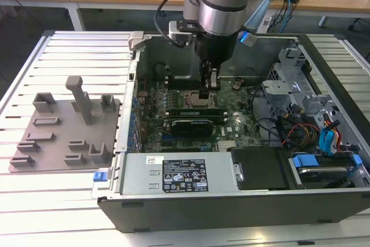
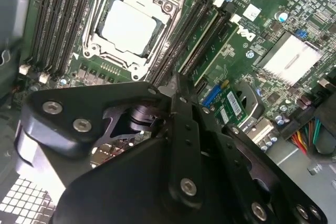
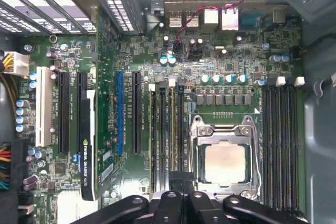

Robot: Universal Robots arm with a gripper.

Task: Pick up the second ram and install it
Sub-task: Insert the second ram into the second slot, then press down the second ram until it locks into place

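Gripper (image 1: 204, 92) closed and empty — both rams already standing in slots — just beside the single processor (image 3: 226, 163).

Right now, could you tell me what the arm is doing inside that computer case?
The arm's gripper is lowered into the open computer case, right over the memory slots beside the processor on the motherboard. RAM sticks sit in the slots next to the socket, so it appears to be at the seating point for the second ram. The grey fixture plate lies on the table at the exterior view's left, with no stick on it.
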